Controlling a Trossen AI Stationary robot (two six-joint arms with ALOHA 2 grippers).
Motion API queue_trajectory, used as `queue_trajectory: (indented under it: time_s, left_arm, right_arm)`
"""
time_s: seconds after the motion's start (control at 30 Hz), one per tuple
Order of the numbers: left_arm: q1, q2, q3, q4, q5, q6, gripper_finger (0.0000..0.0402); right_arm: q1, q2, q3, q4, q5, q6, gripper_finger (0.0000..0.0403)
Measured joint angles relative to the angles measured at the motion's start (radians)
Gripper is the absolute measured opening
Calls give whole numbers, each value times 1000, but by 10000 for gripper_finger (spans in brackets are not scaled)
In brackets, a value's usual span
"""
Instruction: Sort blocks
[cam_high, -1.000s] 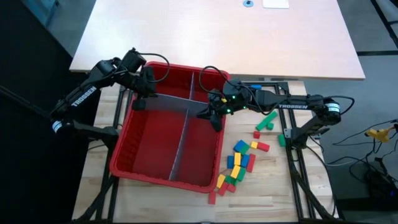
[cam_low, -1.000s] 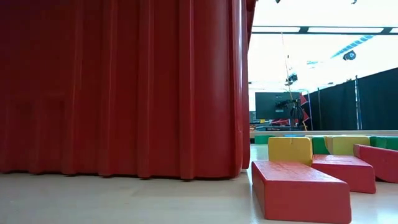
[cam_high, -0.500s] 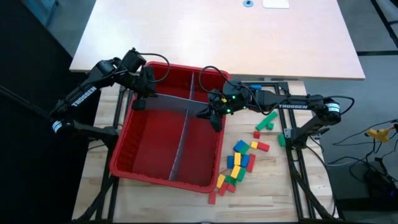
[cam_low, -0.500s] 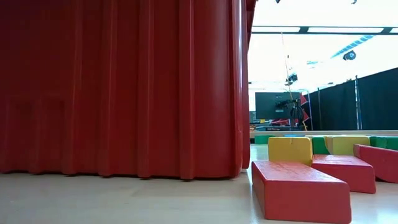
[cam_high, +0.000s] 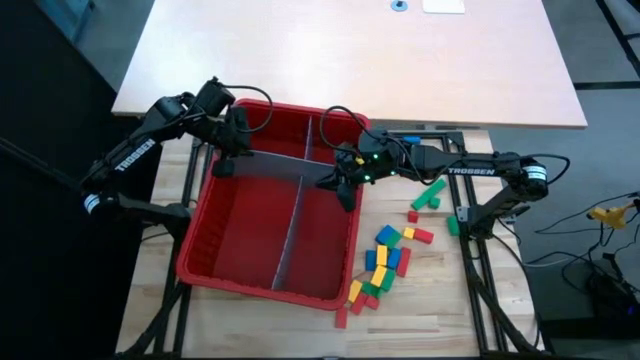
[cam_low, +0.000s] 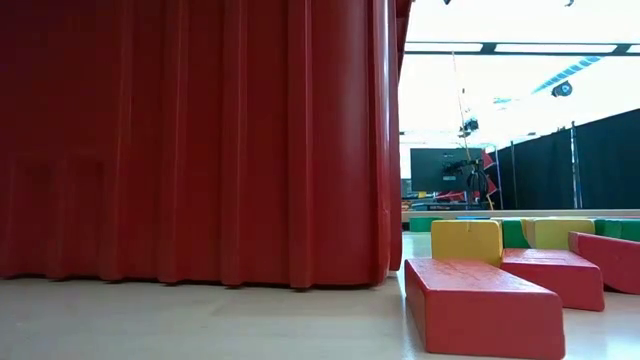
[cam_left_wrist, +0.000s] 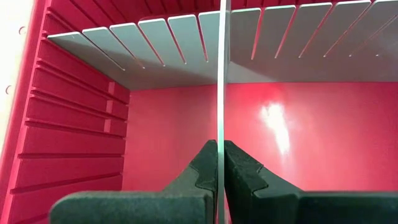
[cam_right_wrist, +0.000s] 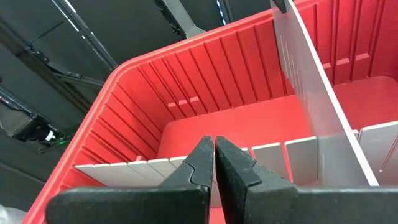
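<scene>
Left jaws pinched shut on a grey divider panel, right jaws nearly shut with no panel between them, inside the red bin (cam_high: 205, 235). The low view shows blocks (cam_high: 385, 262) lying flat; overhead, they scatter lengthwise variously, beyond the right jaws, outside the bin.

The blocks (cam_high: 383, 262) are small rectangular bricks in red, green, blue and yellow, all lying loose on the tabletop to the right of the red bin (cam_high: 215, 240); the main cluster sits packed together near the bin's front right corner, pieces touching or overlapping at mixed angles; a few more lie a little farther back, among them a green pair (cam_high: 431, 194) and a red one (cam_high: 423, 236); in the low view, a red brick (cam_low: 480, 305) lies flat nearest, a yellow one (cam_low: 466, 241) behind it.
</scene>
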Motion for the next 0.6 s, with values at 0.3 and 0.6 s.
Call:
queue_trajectory:
  time_s: [0.3, 0.6]
  left_arm:
    - [0, 0, 0, 0, 0, 0, 0]
    - [0, 0, 0, -1, 0, 0, 0]
  right_arm:
    - [-6, 0, 0, -2, 1, -1, 0]
    - [-6, 0, 0, -2, 8, 1, 0]
